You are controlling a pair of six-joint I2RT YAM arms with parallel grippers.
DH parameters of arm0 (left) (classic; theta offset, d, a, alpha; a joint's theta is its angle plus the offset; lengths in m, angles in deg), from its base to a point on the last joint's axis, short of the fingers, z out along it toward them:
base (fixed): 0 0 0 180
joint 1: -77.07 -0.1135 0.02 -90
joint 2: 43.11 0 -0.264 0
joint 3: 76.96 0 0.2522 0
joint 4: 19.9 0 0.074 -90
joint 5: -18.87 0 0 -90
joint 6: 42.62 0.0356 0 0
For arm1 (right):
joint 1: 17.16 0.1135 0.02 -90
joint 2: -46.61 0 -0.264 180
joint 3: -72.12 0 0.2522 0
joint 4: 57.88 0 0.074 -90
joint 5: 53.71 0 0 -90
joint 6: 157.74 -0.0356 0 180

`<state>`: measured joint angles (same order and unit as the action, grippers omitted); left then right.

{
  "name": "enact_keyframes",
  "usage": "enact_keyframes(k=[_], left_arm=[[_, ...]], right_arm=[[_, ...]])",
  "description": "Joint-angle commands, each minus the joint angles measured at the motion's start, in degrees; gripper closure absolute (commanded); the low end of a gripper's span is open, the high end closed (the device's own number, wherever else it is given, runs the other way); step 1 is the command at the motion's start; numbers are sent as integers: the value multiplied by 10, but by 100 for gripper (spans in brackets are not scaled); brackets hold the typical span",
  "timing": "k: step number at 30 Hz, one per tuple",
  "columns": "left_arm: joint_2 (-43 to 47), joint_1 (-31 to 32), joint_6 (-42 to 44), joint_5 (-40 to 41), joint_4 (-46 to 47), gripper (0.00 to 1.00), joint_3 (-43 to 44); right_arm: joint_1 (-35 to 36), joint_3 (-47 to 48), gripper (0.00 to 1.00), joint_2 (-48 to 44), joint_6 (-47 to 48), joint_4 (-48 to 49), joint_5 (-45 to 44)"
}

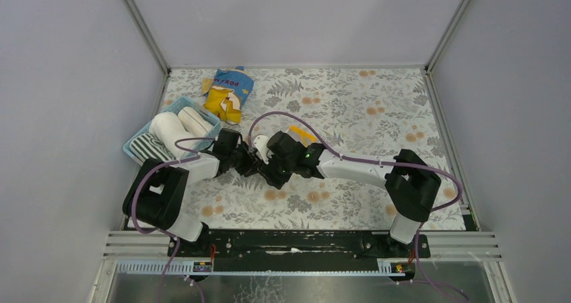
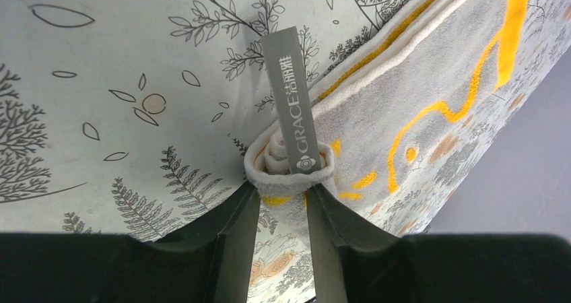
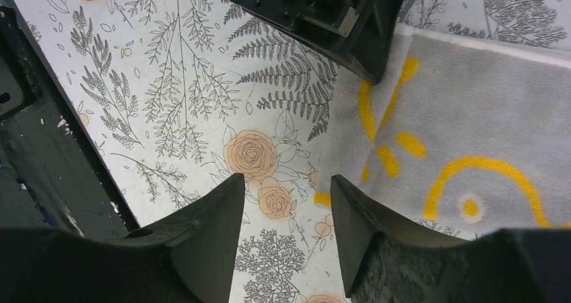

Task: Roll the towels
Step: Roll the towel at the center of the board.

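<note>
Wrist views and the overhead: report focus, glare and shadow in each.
Left wrist: the grey tag and towel are crisp; the fingers are near-black, detail lost. Right wrist: tablecloth print sharp, fingers dark likewise. Top external: soft even light, no harsh glare, black arms hard to read where they meet.

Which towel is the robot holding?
The beige towel with yellow marks, pinched by the left claw; the white towels and striped towel sit in the basket.

I see the floral table (image 1: 363,108) carrying the beige towel (image 2: 431,114) at my left gripper (image 2: 281,192), the blue basket (image 1: 176,104) left of it, the snack bag (image 1: 227,91) beyond.
</note>
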<state>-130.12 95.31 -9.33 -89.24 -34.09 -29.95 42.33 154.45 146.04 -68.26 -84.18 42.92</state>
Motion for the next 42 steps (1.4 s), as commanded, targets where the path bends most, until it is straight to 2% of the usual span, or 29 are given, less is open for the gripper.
enact_keyframes(k=[1, 12, 26, 37, 39, 42], left_arm=[[-34, 4, 33, 79, -84, 67, -20], [-32, 5, 34, 84, -90, 67, -17], [-31, 5, 35, 87, -96, 67, -13], [-30, 4, 33, 93, -100, 67, -18], [-32, 3, 31, 93, -98, 67, -20], [-32, 2, 30, 89, -96, 67, -21]], right_arm=[[3, 14, 43, 24, -11, 15, 16], [3, 12, 44, 55, 0, 1, -65], [7, -2, 48, 87, 14, 1, -62], [22, -23, 48, 129, 20, -28, -195], [25, -26, 50, 131, 20, -32, -210], [27, -25, 59, 142, 18, -38, -223]])
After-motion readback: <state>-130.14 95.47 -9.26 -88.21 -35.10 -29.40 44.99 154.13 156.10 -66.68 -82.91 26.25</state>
